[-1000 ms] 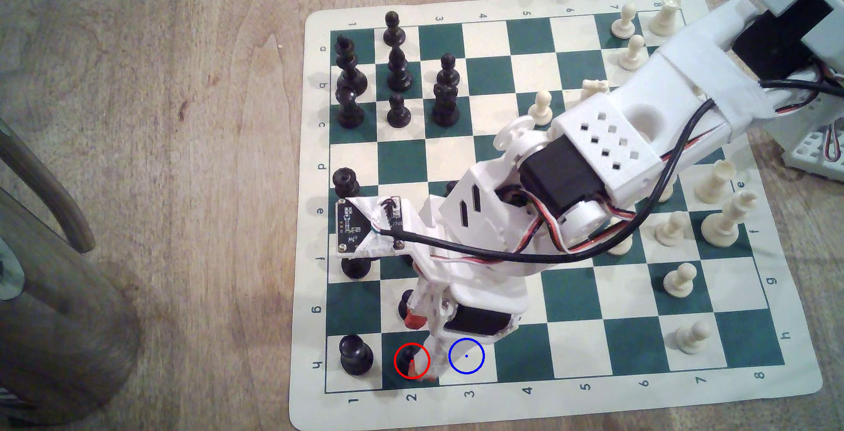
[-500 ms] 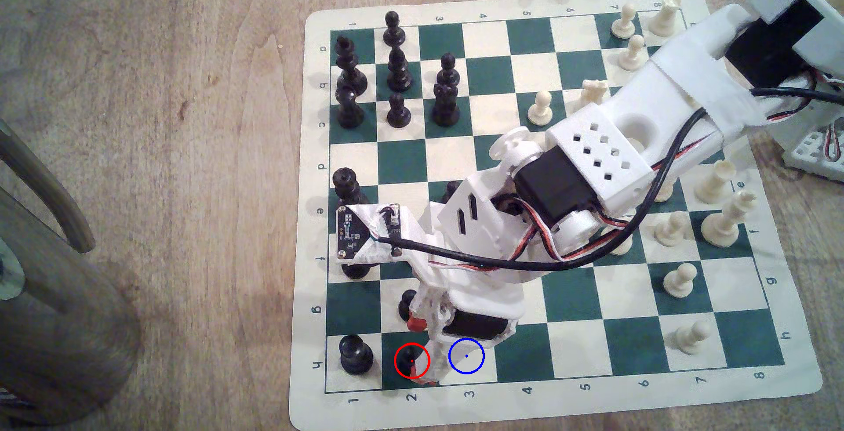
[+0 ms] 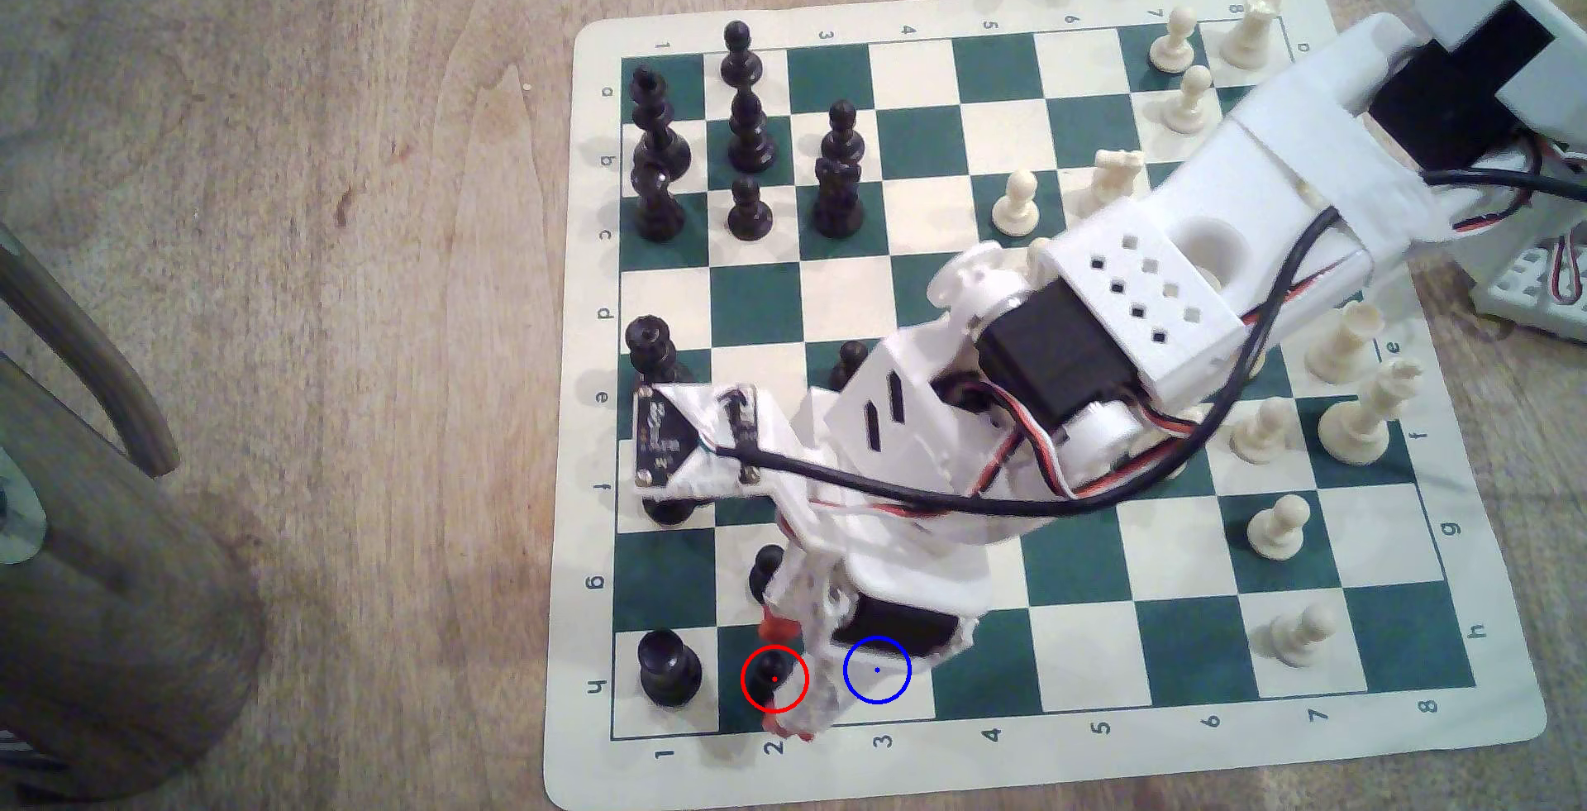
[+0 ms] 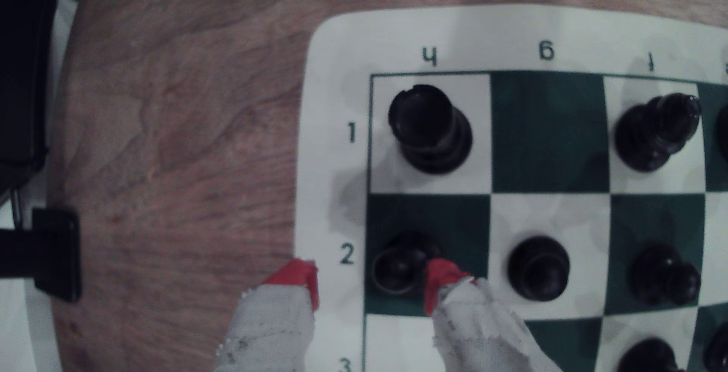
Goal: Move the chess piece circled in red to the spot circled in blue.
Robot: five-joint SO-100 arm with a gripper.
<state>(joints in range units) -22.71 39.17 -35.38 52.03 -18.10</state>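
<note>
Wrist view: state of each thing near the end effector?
End effector: open, red tips either side of the circled pawn.
Circled pawn: upright on its dark square, one tip against it, not lifted.
Blue-circled square: no piece on it.
Rook: upright in the corner square.

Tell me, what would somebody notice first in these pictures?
Probably the big white robot arm stretching over the green-and-white chessboard. Next, its red-tipped gripper open around a small black pawn at the board's edge, which wears a red ring in the exterior view, beside the blue-ringed square.
</note>
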